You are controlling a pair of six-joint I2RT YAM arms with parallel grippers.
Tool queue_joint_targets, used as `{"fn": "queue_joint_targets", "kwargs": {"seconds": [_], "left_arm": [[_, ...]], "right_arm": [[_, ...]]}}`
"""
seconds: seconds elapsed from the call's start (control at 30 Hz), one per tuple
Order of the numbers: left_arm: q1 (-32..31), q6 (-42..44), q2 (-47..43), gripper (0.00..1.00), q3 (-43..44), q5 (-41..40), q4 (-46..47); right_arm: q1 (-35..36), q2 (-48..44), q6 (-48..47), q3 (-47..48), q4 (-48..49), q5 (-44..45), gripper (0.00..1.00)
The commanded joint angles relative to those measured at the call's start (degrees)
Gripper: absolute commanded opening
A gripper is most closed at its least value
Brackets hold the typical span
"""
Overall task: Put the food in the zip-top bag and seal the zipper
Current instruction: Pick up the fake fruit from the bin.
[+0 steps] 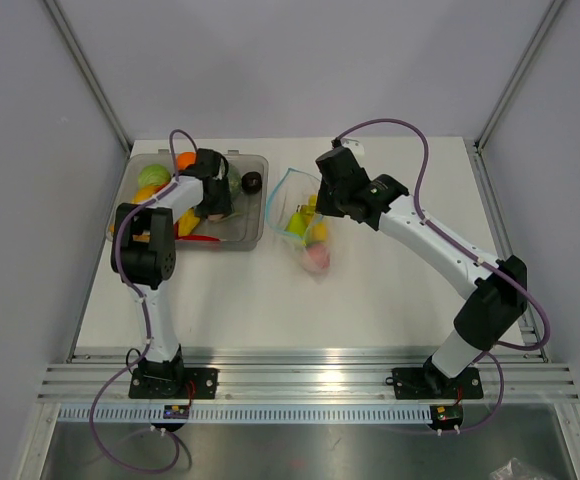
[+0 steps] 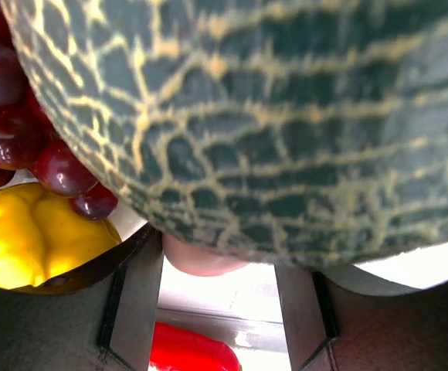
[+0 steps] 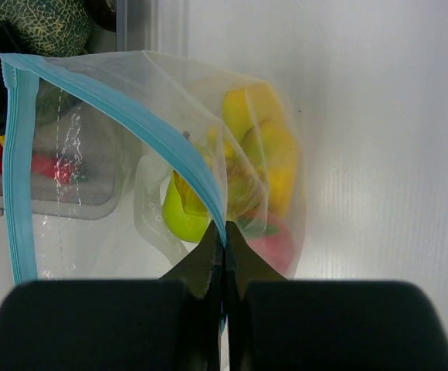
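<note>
The zip-top bag (image 1: pixel 305 235) lies mid-table with its mouth held open and lifted. My right gripper (image 3: pixel 225 228) is shut on the blue-teal zipper (image 3: pixel 131 108) at one point of the mouth edge. Food shows through the bag: a yellow banana bunch (image 3: pixel 266 147), a light green fruit (image 3: pixel 181 220) and a pink peach (image 3: pixel 278 243). My left gripper (image 2: pixel 220 263) is down in the clear tray (image 1: pixel 255 165). Its jaws stand apart, the tips hidden under a netted green melon (image 2: pixel 286 116). A pink piece (image 2: pixel 201 263) sits between the tips, and a red piece (image 2: pixel 193 348) lies below.
The tray also holds dark red grapes (image 2: pixel 15 116), a yellow pepper (image 2: pixel 31 239), an orange fruit (image 1: pixel 185 160) and a green one (image 1: pixel 153 177). A dark round piece (image 1: pixel 253 181) sits at its right end. Grey walls close in the table on three sides.
</note>
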Motion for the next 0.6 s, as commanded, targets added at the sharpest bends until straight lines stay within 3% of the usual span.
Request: {"fn": "queue_joint_targets", "kwargs": {"seconds": [0.0,0.2,0.57], "left_arm": [[-0.1,-0.7,-4.8,0.40,-1.1,0.9,2.1],[-0.2,-2.3,-14.8,0.35,-5.8,2.0,-2.2],[-0.9,-1.9,-33.2,0.30,-6.5,6.3,-9.4]], "right_arm": [[-0.3,-0.7,-0.4,1.7,0.7,0.2,0.00],[-0.4,-1.5,0.1,0.7,1.1,-0.2,0.00],[-0.3,-0.5,0.9,0.8,1.8,-2.6,0.00]]}}
